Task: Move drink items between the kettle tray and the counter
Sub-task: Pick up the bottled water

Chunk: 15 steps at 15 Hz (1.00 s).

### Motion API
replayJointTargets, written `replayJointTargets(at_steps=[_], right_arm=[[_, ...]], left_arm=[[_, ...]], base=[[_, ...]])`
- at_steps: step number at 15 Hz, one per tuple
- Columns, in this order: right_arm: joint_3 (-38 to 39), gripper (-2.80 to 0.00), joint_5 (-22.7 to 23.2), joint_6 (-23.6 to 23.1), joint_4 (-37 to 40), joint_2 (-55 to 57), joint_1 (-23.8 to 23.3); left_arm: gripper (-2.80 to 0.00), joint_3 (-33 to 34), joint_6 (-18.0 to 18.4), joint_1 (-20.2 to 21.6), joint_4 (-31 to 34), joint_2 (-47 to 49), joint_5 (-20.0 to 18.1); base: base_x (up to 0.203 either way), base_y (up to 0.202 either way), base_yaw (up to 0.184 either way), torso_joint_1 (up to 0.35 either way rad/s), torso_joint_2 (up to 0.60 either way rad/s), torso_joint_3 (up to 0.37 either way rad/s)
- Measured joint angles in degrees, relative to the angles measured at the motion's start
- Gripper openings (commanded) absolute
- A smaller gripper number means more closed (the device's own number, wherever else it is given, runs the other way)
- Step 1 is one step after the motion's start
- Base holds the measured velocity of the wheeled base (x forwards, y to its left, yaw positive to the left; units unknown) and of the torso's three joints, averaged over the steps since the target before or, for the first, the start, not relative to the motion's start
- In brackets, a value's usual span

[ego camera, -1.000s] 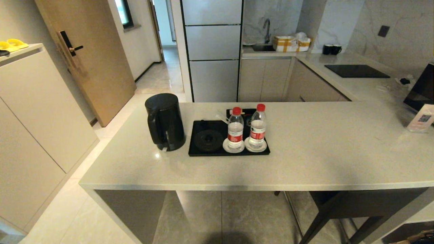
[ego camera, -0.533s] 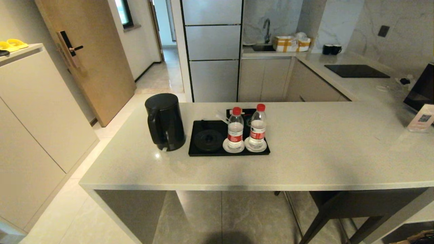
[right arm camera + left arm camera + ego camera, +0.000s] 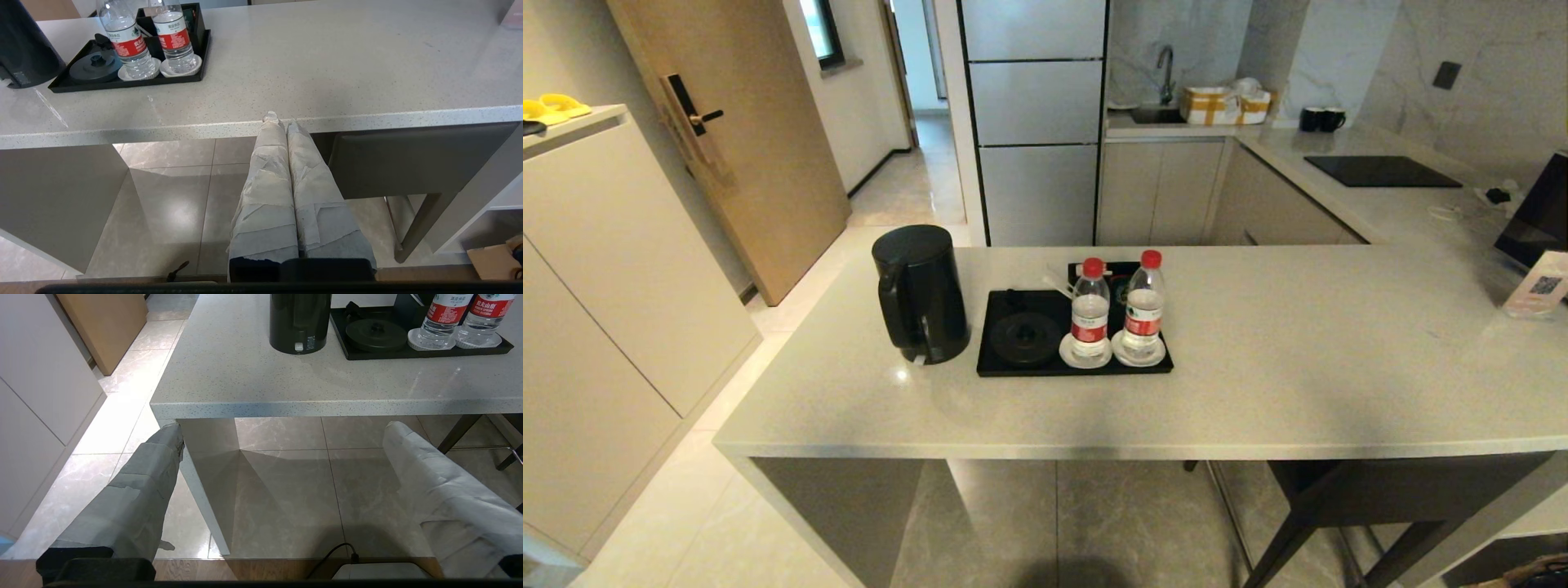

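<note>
Both water bottles [image 3: 1090,314] upright on kettle tray [image 3: 1152,366]; we judged left end effector [image 3: 282,433], spread empty, should grip mid-label; right end effector [image 3: 282,120] pressed closed, empty.

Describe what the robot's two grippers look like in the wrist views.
The left gripper has two long tapered fingers wrapped in wrinkled grey-white tape or cloth, on a black base. The right gripper has the same pale, creased wrapping on its fingers, with a black mount. A thin black cable shows below the left one.
</note>
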Motion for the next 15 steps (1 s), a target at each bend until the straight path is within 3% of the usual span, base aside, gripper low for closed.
replayJointTargets(at_steps=[15], right_arm=[[0.0,-2.80,0.0,0.0,0.0,0.0,0.0]], left_arm=[[0.00,0.0,-0.1,0.0,0.0,0.0,0.0]], base=[[0.000,0.000,0.000,0.000,0.00,0.000]])
